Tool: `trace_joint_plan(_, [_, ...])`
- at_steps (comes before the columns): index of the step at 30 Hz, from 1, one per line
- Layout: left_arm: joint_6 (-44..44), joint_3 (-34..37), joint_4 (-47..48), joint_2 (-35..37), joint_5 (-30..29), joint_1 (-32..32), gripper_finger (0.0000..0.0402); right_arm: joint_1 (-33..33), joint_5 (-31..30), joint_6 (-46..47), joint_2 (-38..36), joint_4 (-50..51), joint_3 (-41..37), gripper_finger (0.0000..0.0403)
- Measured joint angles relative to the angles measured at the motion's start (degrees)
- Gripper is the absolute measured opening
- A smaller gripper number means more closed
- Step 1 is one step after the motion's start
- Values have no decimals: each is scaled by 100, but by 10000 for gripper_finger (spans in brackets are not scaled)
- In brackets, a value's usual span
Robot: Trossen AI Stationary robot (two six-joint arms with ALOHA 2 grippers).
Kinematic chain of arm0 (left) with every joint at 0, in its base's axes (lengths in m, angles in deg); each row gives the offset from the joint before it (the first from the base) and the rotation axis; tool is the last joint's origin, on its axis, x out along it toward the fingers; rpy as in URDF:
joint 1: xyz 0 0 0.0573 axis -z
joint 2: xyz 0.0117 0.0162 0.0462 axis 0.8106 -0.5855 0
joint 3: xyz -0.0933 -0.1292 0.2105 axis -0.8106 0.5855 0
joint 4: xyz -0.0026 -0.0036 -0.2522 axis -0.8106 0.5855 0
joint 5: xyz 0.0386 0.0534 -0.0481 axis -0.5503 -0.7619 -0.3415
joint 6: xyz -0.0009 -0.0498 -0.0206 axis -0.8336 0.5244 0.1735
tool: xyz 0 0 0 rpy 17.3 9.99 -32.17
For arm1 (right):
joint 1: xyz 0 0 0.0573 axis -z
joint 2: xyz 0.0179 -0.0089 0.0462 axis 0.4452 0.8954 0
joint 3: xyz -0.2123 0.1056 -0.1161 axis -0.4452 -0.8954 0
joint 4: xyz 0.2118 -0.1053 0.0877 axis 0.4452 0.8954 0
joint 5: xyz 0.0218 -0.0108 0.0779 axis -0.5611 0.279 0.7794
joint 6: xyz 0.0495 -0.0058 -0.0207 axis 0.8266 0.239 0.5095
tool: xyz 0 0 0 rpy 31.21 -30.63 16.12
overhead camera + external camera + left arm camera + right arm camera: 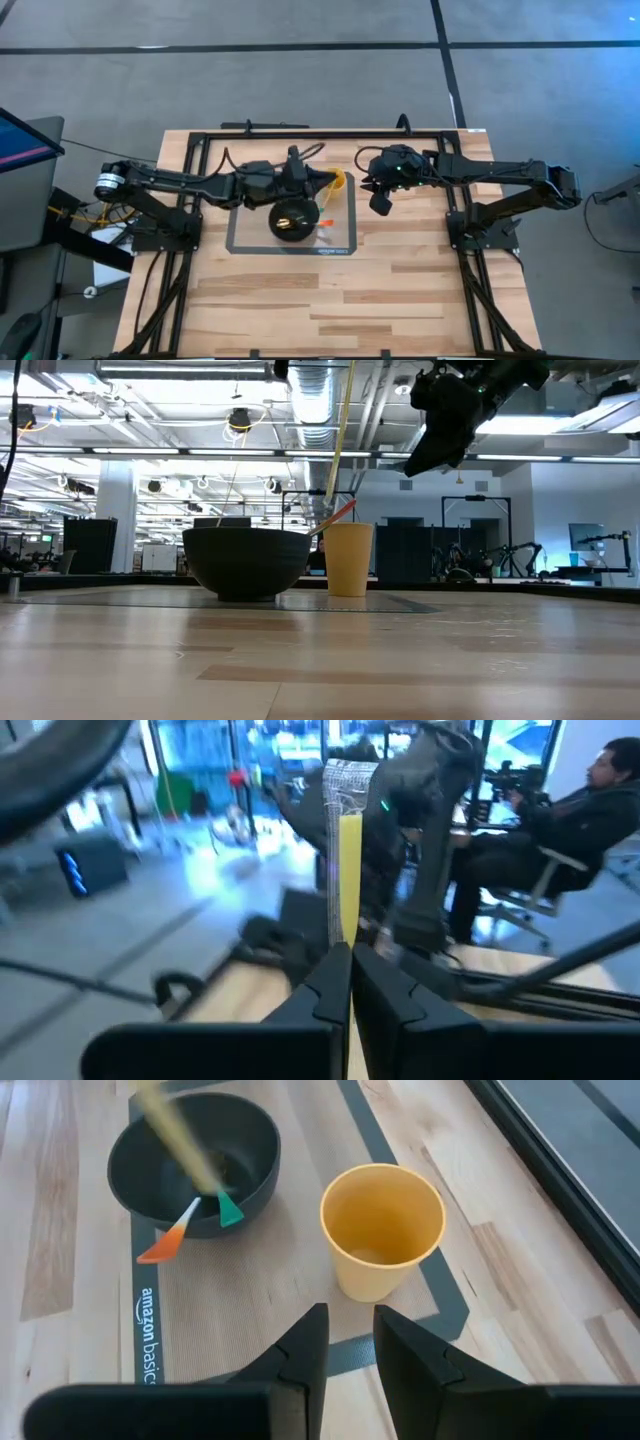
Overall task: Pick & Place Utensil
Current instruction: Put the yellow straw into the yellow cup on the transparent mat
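Utensil first: we count one long pale-yellow utensil (349, 870), a thin flat strip clamped between the fingers of the left gripper (350, 982) and held upright above the mat; in the low view it shows as a slim yellow line (340, 430) rising over the cup. In the right wrist view its blurred shaft (175, 1135) slants across the bowl. Two more utensils rest in the bowl: one with an orange end and white handle (165, 1240) hanging over the rim onto the mat, and one with a green end (230, 1208).

We see one bowl (195, 1160), dark, round and matte, and one cup (382, 1225), yellow-orange, smooth and slightly tapered, standing upright just beside the bowl. Both sit on one grey mat (260, 1295) with a darker border, laid on a table (400, 290) of light wooden planks.

Our left gripper (300, 180) is high up near the cup, its jaws clenched on the yellow utensil. Our right gripper (347, 1342) hangs in the air beside the cup, holding nothing, with a narrow gap between its two dark fingers.

Beyond the table, one person (570, 830) in dark clothing sits on a chair.
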Motion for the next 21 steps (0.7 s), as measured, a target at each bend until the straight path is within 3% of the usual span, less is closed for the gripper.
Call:
trace_joint_plan(5, [-759,0,-232,2,3,-308,10,0,-7,-7,0,-36,0,77])
trace_joint_plan(14, [-807,0,-671,-193,1084,-813,7,1,-10,-11,-1,-66,0,77])
trace_joint_plan(21, [-808,0,-1131,-755,1158,-1094,6,11,-11,-11,-2,-55,0,77])
